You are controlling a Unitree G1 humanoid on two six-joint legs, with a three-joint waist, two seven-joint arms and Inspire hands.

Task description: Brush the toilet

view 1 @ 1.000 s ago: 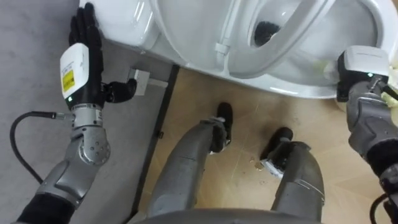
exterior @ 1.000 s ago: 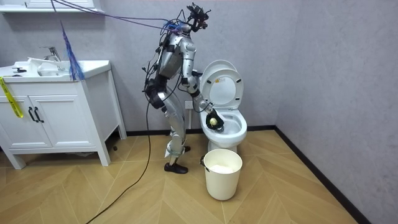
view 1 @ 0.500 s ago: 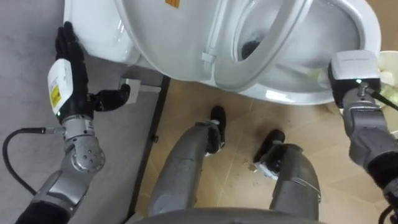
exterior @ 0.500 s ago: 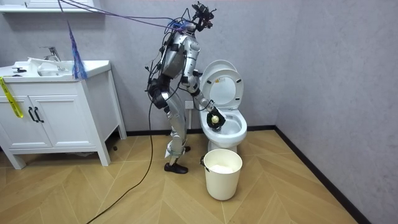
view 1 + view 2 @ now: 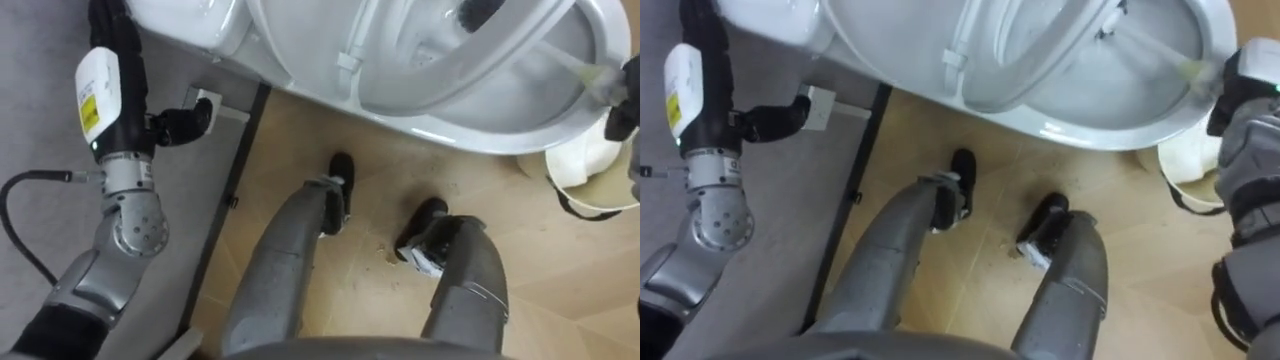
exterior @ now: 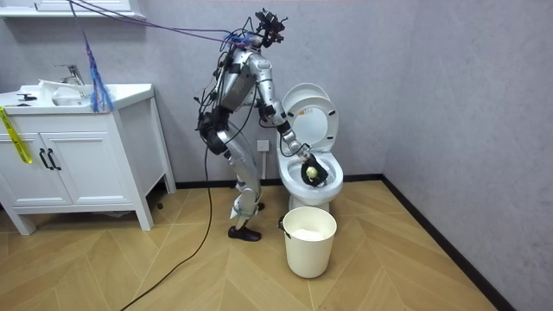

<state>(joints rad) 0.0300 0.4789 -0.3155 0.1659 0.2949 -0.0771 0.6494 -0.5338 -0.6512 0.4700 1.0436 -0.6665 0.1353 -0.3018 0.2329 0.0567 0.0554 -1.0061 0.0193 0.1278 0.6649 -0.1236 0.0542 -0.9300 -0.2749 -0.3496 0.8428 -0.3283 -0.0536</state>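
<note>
While over toilet [image 5: 1080, 128], brush [image 5: 1152, 46] in right hand [image 5: 1238, 92].

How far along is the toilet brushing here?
Done: the toilet lid is raised and the right robot hand grips the toilet brush. In hand: the brush reaches down into the bowl, while the left robot hand rests open against the wall. Left: the brush is not yet put away; how clean the bowl is cannot be seen.

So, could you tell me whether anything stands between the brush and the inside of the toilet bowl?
Nothing visible does. The lid is raised, and the brush in the right hand already reaches into the toilet bowl, dark head first. The left hand lies against the wall, well aside.
</note>
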